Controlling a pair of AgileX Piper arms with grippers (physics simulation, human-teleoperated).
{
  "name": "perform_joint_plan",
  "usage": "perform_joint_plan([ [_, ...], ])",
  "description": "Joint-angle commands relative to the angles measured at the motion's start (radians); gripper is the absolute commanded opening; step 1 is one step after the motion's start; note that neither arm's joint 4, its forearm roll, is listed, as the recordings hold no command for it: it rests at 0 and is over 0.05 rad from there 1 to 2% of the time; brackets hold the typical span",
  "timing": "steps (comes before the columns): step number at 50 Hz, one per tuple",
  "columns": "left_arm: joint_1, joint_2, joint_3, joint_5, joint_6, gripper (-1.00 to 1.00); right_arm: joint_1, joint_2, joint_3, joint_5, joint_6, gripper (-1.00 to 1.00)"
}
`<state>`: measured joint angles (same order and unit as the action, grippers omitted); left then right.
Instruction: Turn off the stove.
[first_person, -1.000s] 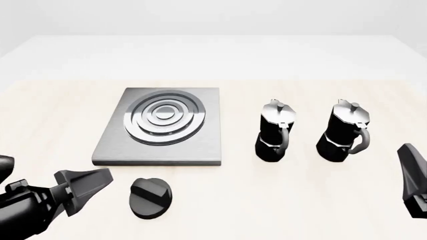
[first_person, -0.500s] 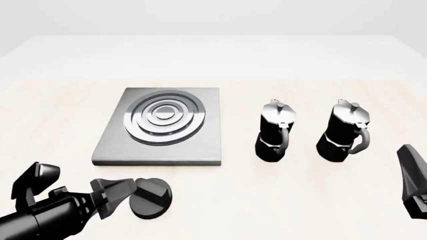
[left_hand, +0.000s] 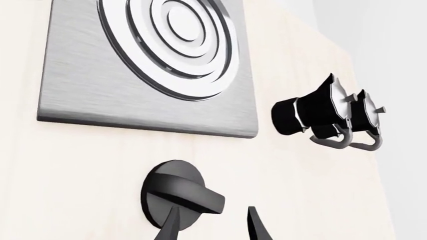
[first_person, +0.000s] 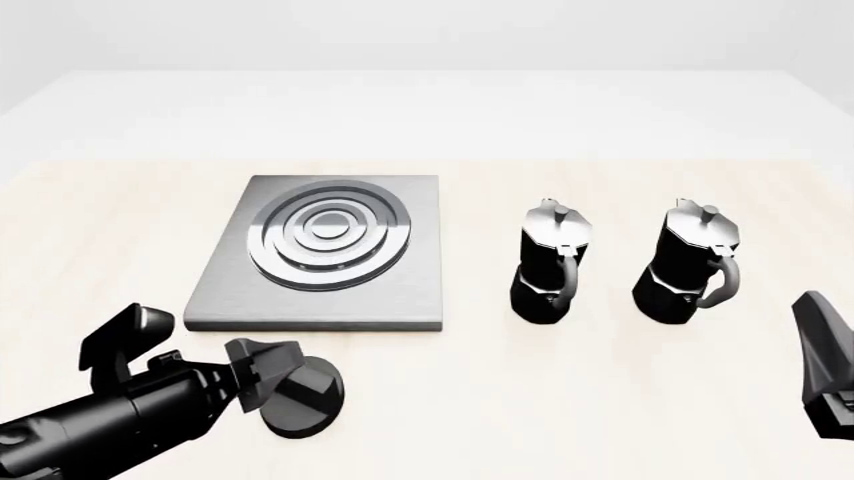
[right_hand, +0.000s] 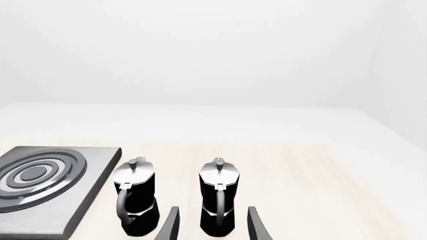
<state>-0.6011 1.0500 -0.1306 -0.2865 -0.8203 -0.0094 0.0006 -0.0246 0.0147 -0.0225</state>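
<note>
Just in front of the stove (first_person: 320, 257) plate, near its front edge, sits the round black knob (first_person: 304, 396), its raised ridge running slantwise from far-left to near-right in the front view. At the knob's left side is the left gripper (first_person: 278, 368), fingers parted with a gap between them, one fingertip (left_hand: 168, 227) overlapping the knob's edge, nothing clasped. To the right of the stove stand two moka pots (first_person: 550, 262), handles toward the front. Farther right, the right gripper (right_hand: 211, 227) hangs open and holds nothing.
</note>
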Motion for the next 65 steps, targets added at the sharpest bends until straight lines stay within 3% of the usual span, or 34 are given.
perform_joint_plan([
  [1, 0.003, 0.104, -0.007, -0.086, 0.007, 1.0, 0.0, 0.0, 0.003, -0.004, 0.001, 1.0],
  [35, 0.014, 0.341, 0.048, -0.331, -0.017, 1.0, -0.006, 0.0, 0.0, -0.002, 0.001, 1.0],
  [65, -0.002, 0.34, -0.026, -0.267, 0.013, 1.0, -0.011, 0.0, 0.009, -0.006, 0.007, 1.0],
])
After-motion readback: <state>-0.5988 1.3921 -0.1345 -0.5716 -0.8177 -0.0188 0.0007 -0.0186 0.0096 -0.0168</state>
